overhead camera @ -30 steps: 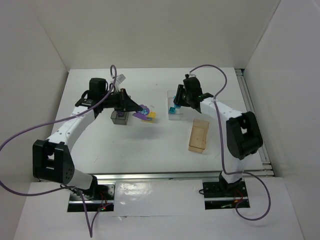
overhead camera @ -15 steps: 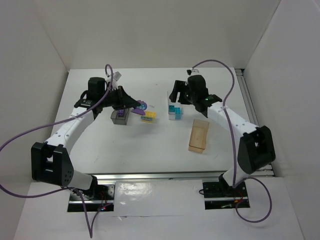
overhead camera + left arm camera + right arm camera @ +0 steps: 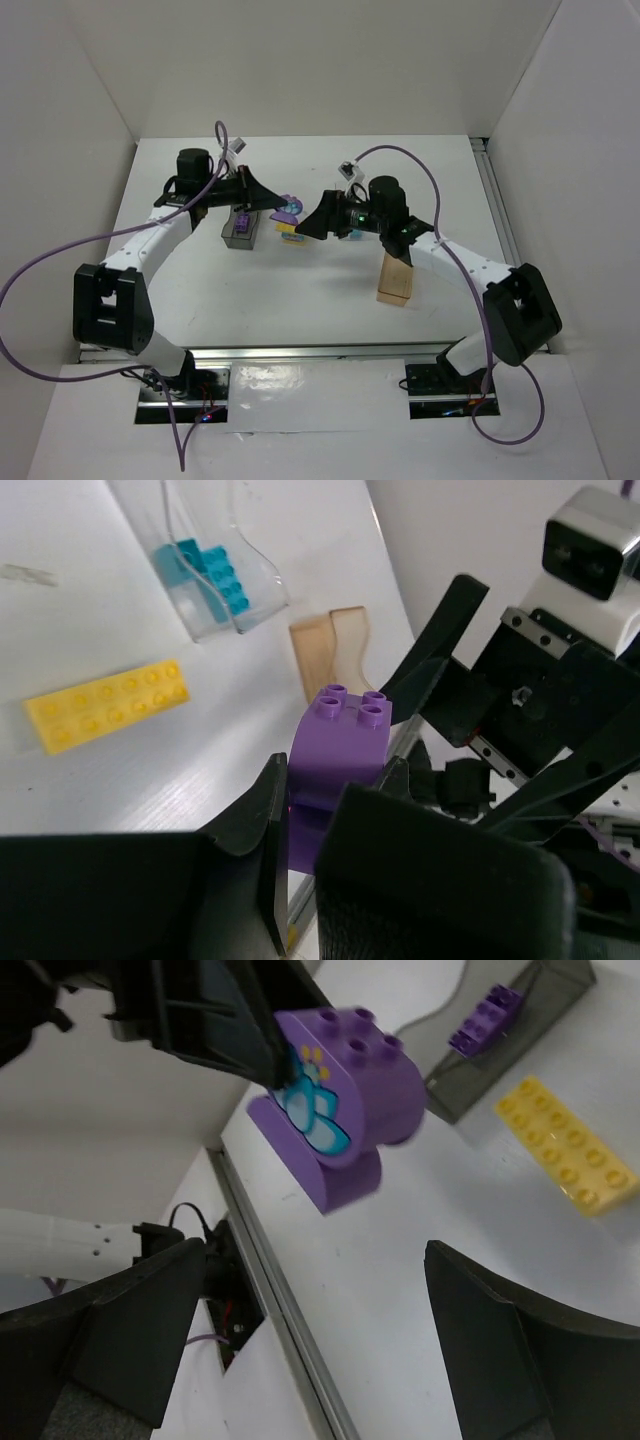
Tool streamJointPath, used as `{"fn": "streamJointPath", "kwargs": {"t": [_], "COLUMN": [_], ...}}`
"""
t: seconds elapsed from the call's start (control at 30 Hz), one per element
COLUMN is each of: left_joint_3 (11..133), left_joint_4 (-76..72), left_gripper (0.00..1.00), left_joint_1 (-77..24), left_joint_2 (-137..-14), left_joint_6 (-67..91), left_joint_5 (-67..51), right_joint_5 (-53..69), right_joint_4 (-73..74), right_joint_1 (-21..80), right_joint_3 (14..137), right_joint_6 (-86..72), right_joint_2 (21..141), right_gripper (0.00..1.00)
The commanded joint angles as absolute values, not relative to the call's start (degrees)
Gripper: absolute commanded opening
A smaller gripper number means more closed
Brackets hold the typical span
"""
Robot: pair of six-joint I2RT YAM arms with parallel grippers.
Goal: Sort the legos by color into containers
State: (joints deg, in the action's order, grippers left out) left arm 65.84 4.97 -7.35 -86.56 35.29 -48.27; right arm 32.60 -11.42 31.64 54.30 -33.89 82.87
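purple brick point(image 3: 340, 735), long axis and studs outward, tight in left pincer point(image 3: 335, 780); right pincer point(image 3: 315, 1260) wide open

The scene is lit brightly and evenly from above. Only soft, pale shadows are cast on the table point(image 3: 300, 290). Glare is seen on the glossy near strip point(image 3: 300, 380). The left fingers point(image 3: 420, 880) and right fingers point(image 3: 520, 1360) are rendered dark and blurred, while the purple brick point(image 3: 340, 745) is kept sharp.
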Motion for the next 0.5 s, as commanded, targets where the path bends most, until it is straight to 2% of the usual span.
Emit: {"fn": "streamJointPath", "kwargs": {"t": [0.0,0.13,0.17,0.4,0.47], "left_joint_3": [65.1,65.2,65.2,64.7,64.7], "left_joint_4": [-5.9,-5.8,-5.6,-7.4,-8.0], "left_gripper": [0.0,0.0,0.0,0.0,0.0], "left_joint_1": [-7.0,-7.0,-7.0,-7.0,-7.0], "left_joint_2": [-87.5,-86.8,-87.4,-87.5,-87.5], "left_joint_6": [41.4,41.4,41.4,42.0,42.0], "left_joint_5": [-58.3,-58.4,-59.3,-62.4,-62.9], "right_joint_5": [39.6,40.5,40.5,39.9,39.4], "right_joint_4": [-27.2,-33.8,-34.4,-37.4,-38.1], "right_joint_1": [32.1,32.6,32.6,32.6,32.6], "right_joint_3": [54.7,54.7,54.7,55.5,55.5], "right_joint_6": [-39.0,-42.6,-42.6,-44.3,-44.8], "right_joint_2": [85.3,87.9,88.4,91.1,91.1], "right_gripper": [0.97,0.93,0.88,0.74,0.65]}}
